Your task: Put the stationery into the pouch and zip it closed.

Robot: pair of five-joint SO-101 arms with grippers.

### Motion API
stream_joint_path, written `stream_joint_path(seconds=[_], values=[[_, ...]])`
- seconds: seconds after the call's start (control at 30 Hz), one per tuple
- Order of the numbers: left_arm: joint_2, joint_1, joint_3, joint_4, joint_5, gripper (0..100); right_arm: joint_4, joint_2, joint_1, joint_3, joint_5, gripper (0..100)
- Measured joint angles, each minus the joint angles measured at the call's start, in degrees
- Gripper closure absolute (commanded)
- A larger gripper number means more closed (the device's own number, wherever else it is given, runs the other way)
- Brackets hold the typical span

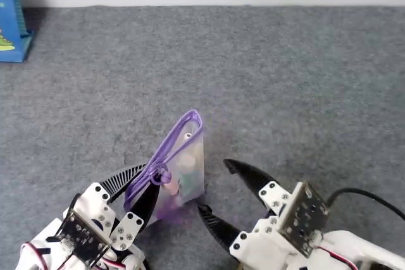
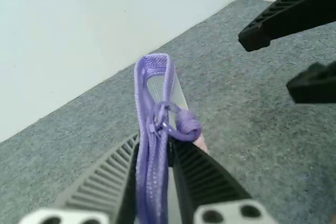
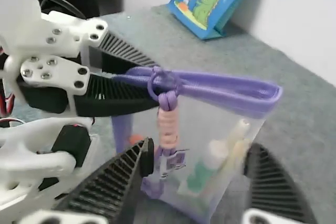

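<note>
Clamping down on the purple zip edge of the clear pouch [image 1: 188, 156], the left gripper [image 2: 155, 145] holds it up above the grey table [image 1: 285, 80]. The right gripper [image 1: 213, 185] sits just beside it, fingers spread wide. Stationery [image 3: 220, 156] is inside. Way back, a blue dinosaur box [image 1: 11, 23] leans against the wall.

Pouch [image 1: 183, 162] is being held upright above front centre of the tabletop [image 1: 285, 80]. Left hand [image 1: 147, 184] is clamping its zip edge from the front-left. Right hand [image 1: 214, 186] is sitting just right of it, fingers spread. Stationery [image 3: 220, 153] is sitting inside the pouch. Box [image 1: 11, 17] is standing far-left, against the wall.
</note>
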Motion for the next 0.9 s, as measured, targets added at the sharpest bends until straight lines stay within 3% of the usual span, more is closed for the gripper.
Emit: stream_joint_path(seconds=[0.23,0.37,0.6,0.9], values=[[0.0,0.0,0.0,0.0,0.0,99,2.99,0.0,-0.53,0.0,-2.73,64.6],[0.0,0.0,0.0,0.0,0.0,99,-2.29,0.18,-1.41,2.73,-2.9,69.7],[0.0,0.0,0.09,0.0,0.0,99,-12.4,7.12,-4.48,7.03,-2.9,70.1],[0.0,-0.09,0.09,0.0,0.0,99,-15.38,12.66,-4.4,6.95,-2.99,70.3]])
